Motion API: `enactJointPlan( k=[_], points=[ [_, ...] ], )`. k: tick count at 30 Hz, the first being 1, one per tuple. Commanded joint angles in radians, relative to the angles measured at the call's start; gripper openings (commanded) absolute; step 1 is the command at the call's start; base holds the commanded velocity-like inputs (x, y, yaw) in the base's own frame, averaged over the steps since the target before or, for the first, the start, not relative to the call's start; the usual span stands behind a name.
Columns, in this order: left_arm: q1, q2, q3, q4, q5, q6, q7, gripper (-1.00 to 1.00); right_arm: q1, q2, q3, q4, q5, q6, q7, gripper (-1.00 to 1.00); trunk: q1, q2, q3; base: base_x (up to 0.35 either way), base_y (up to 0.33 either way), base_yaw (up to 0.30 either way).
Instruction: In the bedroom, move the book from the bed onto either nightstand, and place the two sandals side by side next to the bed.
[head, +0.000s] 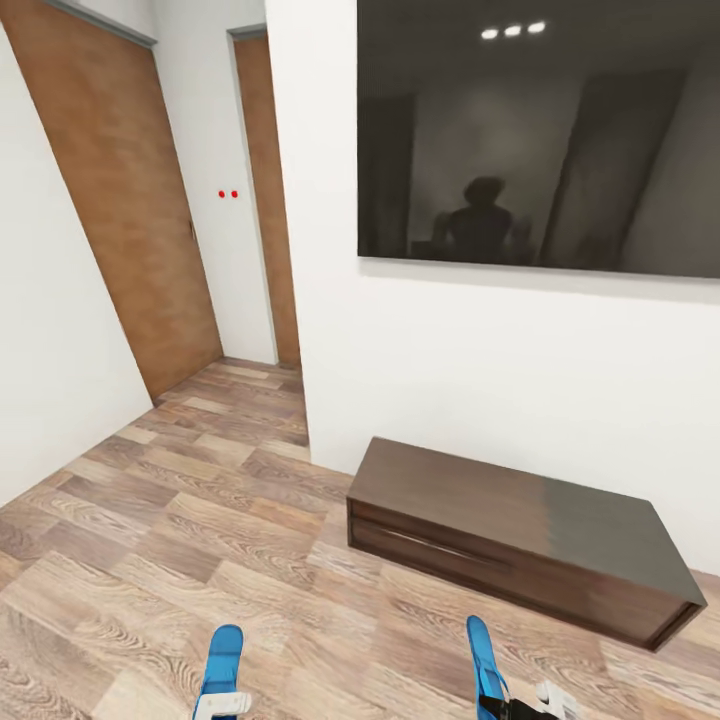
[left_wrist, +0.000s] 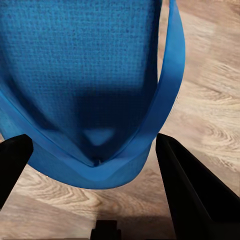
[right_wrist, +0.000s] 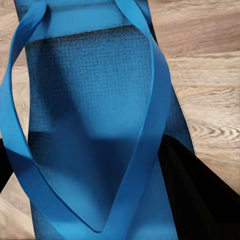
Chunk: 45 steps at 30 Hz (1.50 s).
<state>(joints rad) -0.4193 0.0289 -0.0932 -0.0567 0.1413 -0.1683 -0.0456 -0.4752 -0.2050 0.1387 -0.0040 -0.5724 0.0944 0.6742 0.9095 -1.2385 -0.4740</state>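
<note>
Head view: both sandals up off the floor at the lower edge of view, one in each gripper. Left sandal (head: 222, 665) in the left gripper (head: 222, 704); right sandal (head: 487, 668) in the right gripper (head: 520, 708). The two are well apart, with bare plank floor (head: 180, 520) between and ahead.

Left wrist view: black fingers (left_wrist: 192, 195) stand either side of the sandal (left_wrist: 90, 85), spread about as wide as it; contact with the sole hidden, so grip cannot be told.

Right wrist view: a black finger (right_wrist: 200, 195) sits against the edge of the sandal (right_wrist: 95, 125); the other barely shows. How tightly the gripper closes is unclear.

Low dark dresser (head: 520, 535) against the white wall (head: 450, 370), under a big dark screen (head: 540, 130); its near edge lies just ahead of the right sandal. Open floor runs left toward a passage with wooden doors (head: 130, 190).
</note>
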Motion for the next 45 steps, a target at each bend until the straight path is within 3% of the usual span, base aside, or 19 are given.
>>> enactJointPlan(
  k=[1, 45],
  points=[
    [-0.001, 0.000, -0.008, 0.001, 0.011, -0.003, -0.003, -1.00, 0.000, -0.001, 0.006, -0.001, -0.012, 0.008, 0.002, -1.00, 0.000, -0.001, -0.001, 0.000, 0.000, 0.290],
    [0.007, -0.007, -0.008, 0.001, 0.011, -0.003, -0.003, -1.00, 0.000, 0.000, 0.006, -0.001, -0.012, 0.008, 0.001, -1.00, 0.000, -0.001, -0.001, 0.000, 0.000, 0.290]
  ],
)
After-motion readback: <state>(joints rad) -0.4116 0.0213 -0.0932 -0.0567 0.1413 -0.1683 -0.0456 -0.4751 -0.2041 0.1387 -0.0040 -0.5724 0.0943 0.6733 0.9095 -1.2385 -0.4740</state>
